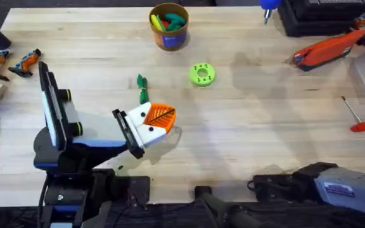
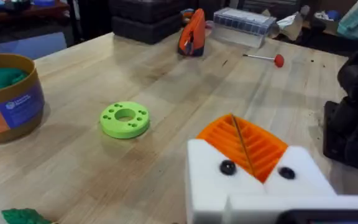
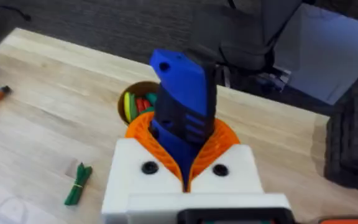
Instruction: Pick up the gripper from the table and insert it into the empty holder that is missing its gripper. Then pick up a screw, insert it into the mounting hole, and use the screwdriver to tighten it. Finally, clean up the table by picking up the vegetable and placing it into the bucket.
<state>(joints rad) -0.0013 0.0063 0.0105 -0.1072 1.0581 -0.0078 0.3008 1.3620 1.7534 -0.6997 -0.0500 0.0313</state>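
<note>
In the right wrist view my right gripper (image 3: 184, 127) is shut on the blue screwdriver (image 3: 182, 87), which stands up between the orange pads. The bucket (image 1: 168, 28) (image 3: 127, 104) stands at the table's far edge with coloured pieces inside. The dark-green vegetable (image 1: 142, 88) (image 3: 78, 183) (image 2: 23, 216) lies just beyond my left gripper (image 1: 165, 119) (image 2: 241, 140), which is shut with nothing between its pads. Two small orange-and-black wedge pieces (image 1: 27, 61) lie at the far left by a dark arm part. I cannot tell whether either sits in a holder. The screw is out of view.
A lime-green disc (image 1: 202, 74) (image 2: 124, 119) lies right of the vegetable. At the far right are a large orange-and-black tool (image 1: 328, 49) (image 2: 192, 32), a red-handled rod (image 1: 358, 119) (image 2: 266, 58) and a black box (image 1: 322, 19). A blue knob with a thin tip (image 1: 269, 6) shows at the far edge.
</note>
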